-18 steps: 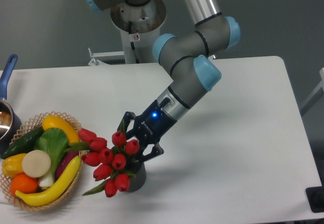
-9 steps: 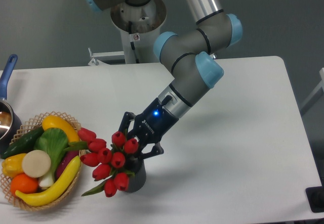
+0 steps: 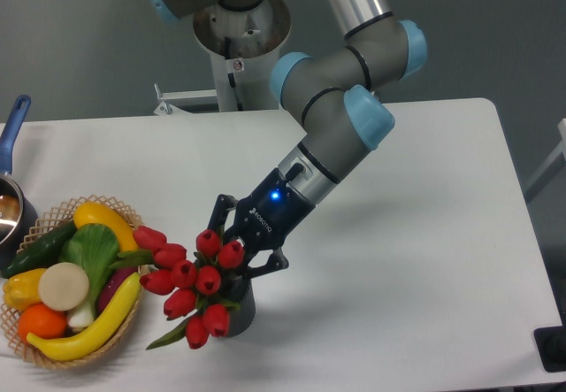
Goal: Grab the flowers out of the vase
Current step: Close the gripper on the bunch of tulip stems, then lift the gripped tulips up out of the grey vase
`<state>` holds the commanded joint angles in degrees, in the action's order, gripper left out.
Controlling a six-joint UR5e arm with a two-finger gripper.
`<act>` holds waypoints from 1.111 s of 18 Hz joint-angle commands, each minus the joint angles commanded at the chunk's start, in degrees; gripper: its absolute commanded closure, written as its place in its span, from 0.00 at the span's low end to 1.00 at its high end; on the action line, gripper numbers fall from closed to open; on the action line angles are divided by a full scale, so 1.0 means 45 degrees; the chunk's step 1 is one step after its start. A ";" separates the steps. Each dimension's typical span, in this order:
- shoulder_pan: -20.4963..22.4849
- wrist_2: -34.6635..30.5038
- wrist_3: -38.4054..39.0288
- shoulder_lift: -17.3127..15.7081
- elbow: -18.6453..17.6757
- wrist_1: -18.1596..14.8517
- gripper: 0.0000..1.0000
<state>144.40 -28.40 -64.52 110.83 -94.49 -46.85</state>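
Observation:
The flowers, a bunch of red tulip buds with green leaves, stand in the small dark grey vase near the table's front edge and lean left toward the basket. My gripper reaches down from the upper right. Its two black fingers sit on either side of the bunch just above the vase mouth, shut on the stems. The buds hide the fingertips and most of the vase rim.
A wicker basket holding vegetables and fruit sits at the left, its rim touching the outer buds. A metal pot with a blue handle stands at the far left edge. The arm's base column rises behind the table.
The arm and gripper have shifted slightly up and to the right. The bunch has tilted a little, its lowest buds and leaf swinging lower; the vase has stayed put.

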 joint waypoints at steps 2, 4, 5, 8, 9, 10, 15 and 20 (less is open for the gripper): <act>0.0097 0.0412 0.0372 -0.0331 0.0040 -0.0020 0.63; 0.0292 0.0879 0.0588 -0.0489 0.0118 -0.0020 0.63; 0.0313 0.1134 0.0782 -0.0489 0.0196 -0.0020 0.63; 0.0488 0.1390 0.1602 -0.0742 0.0450 -0.0020 0.63; 0.0508 0.1409 0.1856 -0.0762 0.0625 -0.0020 0.63; 0.0528 0.1506 0.2110 -0.0763 0.0781 -0.0020 0.63; 0.0801 0.2287 0.3807 -0.0743 0.1640 -0.0020 0.63; 0.1230 0.2717 0.4378 -0.0743 0.2149 -0.0020 0.63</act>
<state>149.94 -16.18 -44.83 107.49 -84.82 -46.93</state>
